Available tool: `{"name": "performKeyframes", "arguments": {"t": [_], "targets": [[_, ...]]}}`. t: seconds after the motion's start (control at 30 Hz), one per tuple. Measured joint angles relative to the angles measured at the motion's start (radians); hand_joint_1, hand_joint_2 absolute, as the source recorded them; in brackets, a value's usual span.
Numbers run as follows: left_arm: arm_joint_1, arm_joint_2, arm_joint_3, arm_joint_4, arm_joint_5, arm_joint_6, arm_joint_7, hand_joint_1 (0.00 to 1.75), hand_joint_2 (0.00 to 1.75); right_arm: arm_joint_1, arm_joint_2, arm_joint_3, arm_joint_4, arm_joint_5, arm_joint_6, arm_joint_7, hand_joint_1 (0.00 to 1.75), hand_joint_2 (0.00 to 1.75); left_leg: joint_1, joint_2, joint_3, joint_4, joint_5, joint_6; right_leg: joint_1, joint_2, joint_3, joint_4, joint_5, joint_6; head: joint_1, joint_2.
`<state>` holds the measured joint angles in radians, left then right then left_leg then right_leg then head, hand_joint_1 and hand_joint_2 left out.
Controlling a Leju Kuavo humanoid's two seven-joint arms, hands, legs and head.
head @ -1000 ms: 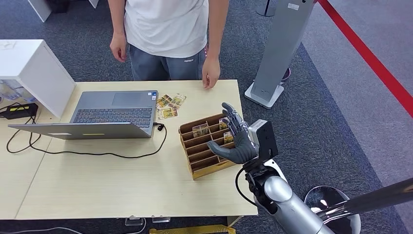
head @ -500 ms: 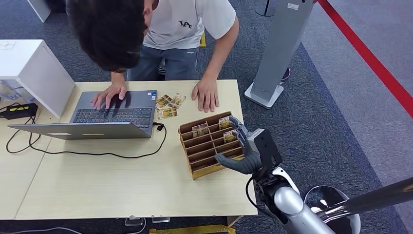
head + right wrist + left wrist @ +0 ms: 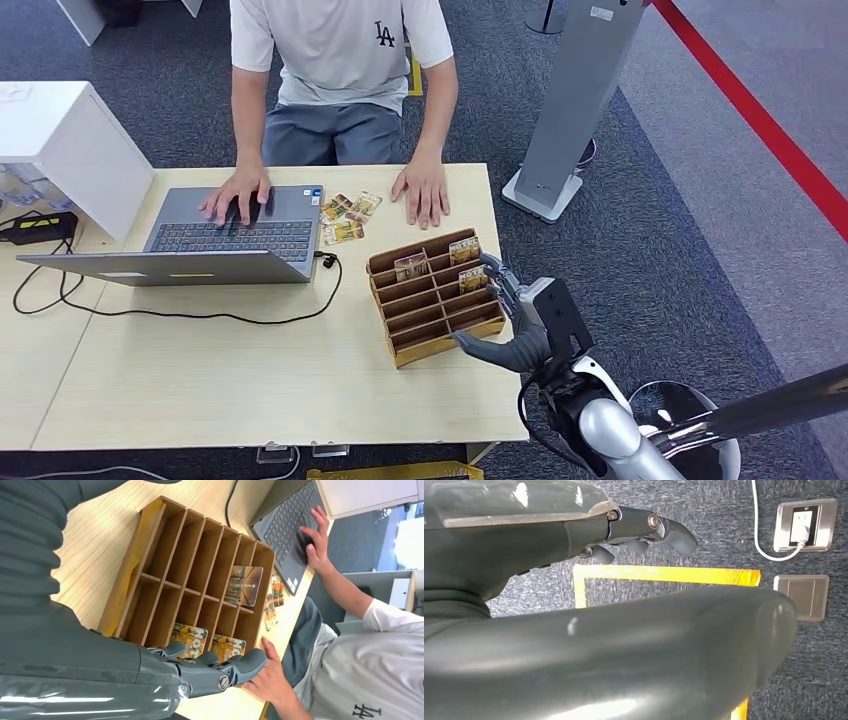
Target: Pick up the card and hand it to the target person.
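While the person (image 3: 340, 90) sits behind the surface (image 3: 200, 360) with one palm on the laptop (image 3: 215, 240) and the other flat on the wood near the loose cards (image 3: 348, 217), the task is at the reach step: no card has been lifted.

Moving rightward, the wooden rack (image 3: 432, 298) sits near the surface's right edge, with three cards standing in its slots. One is in the inner column (image 3: 411, 266); two are in the outer column, a far one (image 3: 463, 250) and a nearer one (image 3: 472, 279). The right hand (image 3: 510, 320) hovers at the rack's outer side, thumb spread below and fingers (image 3: 220, 672) extended over the outer column, holding nothing. In the right wrist view its fingertips lie just over the nearer outer card (image 3: 189, 636), though I cannot tell whether they touch it.

The left hand (image 3: 614, 645) hangs over the floor, fingers apart and empty.

Next, I judge, the right hand must pinch one upright card by its exposed edge, draw it out, and carry it toward the person.
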<state>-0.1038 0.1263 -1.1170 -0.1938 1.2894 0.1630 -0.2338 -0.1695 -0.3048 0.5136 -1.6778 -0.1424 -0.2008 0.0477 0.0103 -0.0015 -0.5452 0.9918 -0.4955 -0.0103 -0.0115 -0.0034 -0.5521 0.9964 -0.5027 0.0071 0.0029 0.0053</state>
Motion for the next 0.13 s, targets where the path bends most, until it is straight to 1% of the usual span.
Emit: {"name": "performKeyframes", "arguments": {"t": [0.13], "targets": [[0.0,0.0,0.0,0.0,0.0,0.001,0.0,0.0,0.0,0.001,-0.001,-0.007,-0.001,-0.003,0.006,0.0,0.0,1.75,0.0,0.0,0.0,0.0,0.0,0.0,0.0,0.0,0.0,0.0,0.0,0.0,0.0,0.0]]}}
